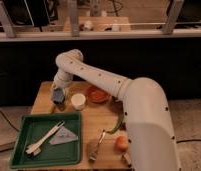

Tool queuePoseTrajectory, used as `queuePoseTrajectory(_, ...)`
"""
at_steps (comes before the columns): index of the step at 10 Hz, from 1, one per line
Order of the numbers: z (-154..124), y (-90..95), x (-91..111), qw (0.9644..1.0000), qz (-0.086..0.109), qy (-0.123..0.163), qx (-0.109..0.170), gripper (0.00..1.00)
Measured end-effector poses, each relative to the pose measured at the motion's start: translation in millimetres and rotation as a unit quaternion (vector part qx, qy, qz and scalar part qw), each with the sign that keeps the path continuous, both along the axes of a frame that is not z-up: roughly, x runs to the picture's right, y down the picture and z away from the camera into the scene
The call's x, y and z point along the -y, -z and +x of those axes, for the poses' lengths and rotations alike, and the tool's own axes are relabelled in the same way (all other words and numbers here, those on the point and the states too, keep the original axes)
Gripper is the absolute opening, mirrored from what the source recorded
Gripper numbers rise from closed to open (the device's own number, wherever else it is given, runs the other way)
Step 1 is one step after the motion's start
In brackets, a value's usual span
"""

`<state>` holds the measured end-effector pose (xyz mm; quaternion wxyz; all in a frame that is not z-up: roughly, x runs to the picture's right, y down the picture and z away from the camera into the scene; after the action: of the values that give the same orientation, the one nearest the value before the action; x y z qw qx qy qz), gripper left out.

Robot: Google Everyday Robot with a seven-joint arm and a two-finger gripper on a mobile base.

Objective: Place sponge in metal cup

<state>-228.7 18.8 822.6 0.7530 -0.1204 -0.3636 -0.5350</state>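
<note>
My gripper (58, 93) is at the back left of the wooden table (96, 120), at the end of the white arm that reaches in from the right. A bluish block, apparently the sponge (57, 94), sits right at the gripper's tip. The metal cup (57, 101) shows only as a dark shape directly under it. I cannot tell whether the sponge is held above the cup or rests in it.
A small white cup (78, 101) and an orange-red bowl (97, 94) stand just right of the gripper. A green tray (21, 147) at the front left holds white utensils (43, 140) and a grey piece. A green pepper (119, 122), an orange fruit (121, 143) and a brush (96, 145) lie at the front right.
</note>
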Motion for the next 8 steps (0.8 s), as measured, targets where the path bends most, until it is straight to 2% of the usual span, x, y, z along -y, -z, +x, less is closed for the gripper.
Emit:
queuePoseTrajectory(4, -10.7, -1.2, -4.7, 0.9993, -0.027, 0.013, -0.021, 0.0)
queuePoseTrajectory(5, -11.1, -4.2, -6.1, 0.9985, -0.039, 0.02, -0.034, 0.03)
queuePoseTrajectory(6, -12.0, -5.3, -7.3, 0.998, -0.045, 0.024, -0.038, 0.08)
queuePoseTrajectory(8, -16.0, -7.6, -9.8, 0.9959, -0.067, 0.035, -0.049, 0.3)
